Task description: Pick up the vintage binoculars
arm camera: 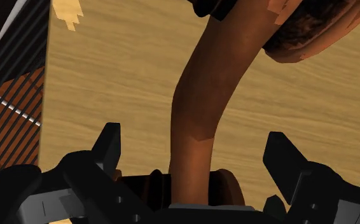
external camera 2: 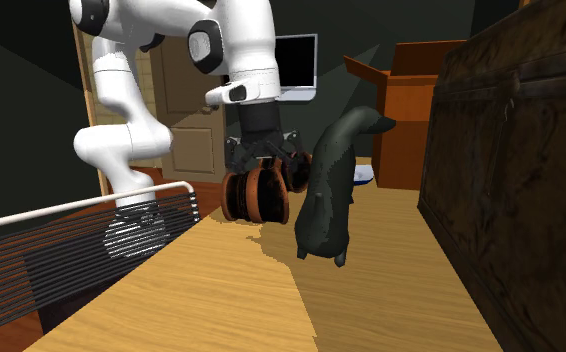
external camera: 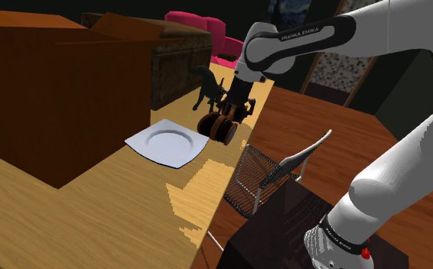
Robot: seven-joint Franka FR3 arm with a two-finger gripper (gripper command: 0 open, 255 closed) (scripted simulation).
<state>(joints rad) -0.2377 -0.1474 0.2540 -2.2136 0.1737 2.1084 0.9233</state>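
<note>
My gripper (external camera: 226,116) wide open, holding nothing; fingers (arm camera: 109,146) straddling brown band (arm camera: 198,95), likely strap. Binoculars (external camera: 216,128) under me, just beside white plate (external camera: 167,144). Lower further, centre on barrels, close on body, not strap.

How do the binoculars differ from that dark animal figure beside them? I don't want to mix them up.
The binoculars are brown with orange rims; the animal figure is plain dark grey. The binoculars are squat, the figure taller and slimmer. The open gripper straddles the binoculars; the figure stands free. Both are at the same end of the wooden table.
</note>
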